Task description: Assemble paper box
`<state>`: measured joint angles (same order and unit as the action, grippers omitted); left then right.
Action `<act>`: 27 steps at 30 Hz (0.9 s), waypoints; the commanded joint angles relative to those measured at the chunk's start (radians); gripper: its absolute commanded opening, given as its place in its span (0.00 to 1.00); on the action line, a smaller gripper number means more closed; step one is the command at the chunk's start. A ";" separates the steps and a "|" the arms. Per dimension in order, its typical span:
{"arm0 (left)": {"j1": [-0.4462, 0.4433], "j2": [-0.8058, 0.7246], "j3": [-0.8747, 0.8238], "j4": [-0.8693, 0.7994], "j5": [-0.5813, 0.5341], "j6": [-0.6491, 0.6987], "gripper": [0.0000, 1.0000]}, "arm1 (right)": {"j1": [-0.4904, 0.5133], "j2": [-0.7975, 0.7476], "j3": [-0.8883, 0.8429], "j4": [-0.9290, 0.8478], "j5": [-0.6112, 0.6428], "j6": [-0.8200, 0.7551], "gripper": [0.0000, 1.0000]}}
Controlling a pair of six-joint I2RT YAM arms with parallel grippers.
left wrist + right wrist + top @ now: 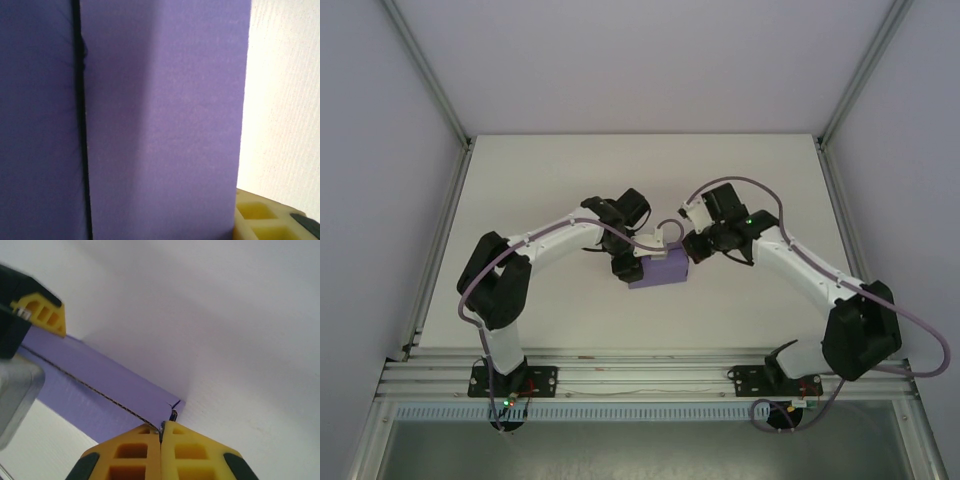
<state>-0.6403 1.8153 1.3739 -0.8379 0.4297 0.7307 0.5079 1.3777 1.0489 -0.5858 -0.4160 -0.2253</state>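
Fig.: paper box (662, 272) at bench (620, 180) ctr. R end effector (161, 439), box's 2 o'clock corner, pinched shut on card edge. L end effector (626, 266) at 9 o'clock; jaw half open.

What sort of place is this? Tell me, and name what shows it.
Probably a lab robot test cell: a white table boxed in by aluminium rails and plain panels, with the left arm and right arm bolted at its near edge, working on a purple paper box.
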 commanded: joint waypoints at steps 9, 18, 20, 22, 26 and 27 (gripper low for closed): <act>-0.001 0.023 0.024 0.008 -0.006 -0.026 0.50 | 0.043 -0.065 -0.101 0.160 0.144 0.430 0.00; -0.002 0.028 0.021 0.008 -0.016 -0.027 0.49 | 0.043 -0.022 -0.013 0.068 0.154 0.548 0.00; -0.002 0.030 0.022 0.009 -0.019 -0.027 0.49 | 0.043 0.002 0.018 0.032 0.142 0.543 0.00; -0.002 0.029 0.017 0.011 -0.021 -0.026 0.49 | 0.043 0.015 0.032 0.006 0.159 0.531 0.00; -0.002 0.025 0.013 0.017 -0.018 -0.024 0.49 | 0.043 0.015 0.016 0.006 0.167 0.482 0.00; -0.003 0.022 0.011 0.022 -0.017 -0.024 0.49 | 0.043 0.011 -0.002 0.022 0.168 0.469 0.00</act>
<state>-0.6407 1.8198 1.3743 -0.8101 0.4297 0.7052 0.5514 1.3926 1.0534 -0.5488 -0.2878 0.2665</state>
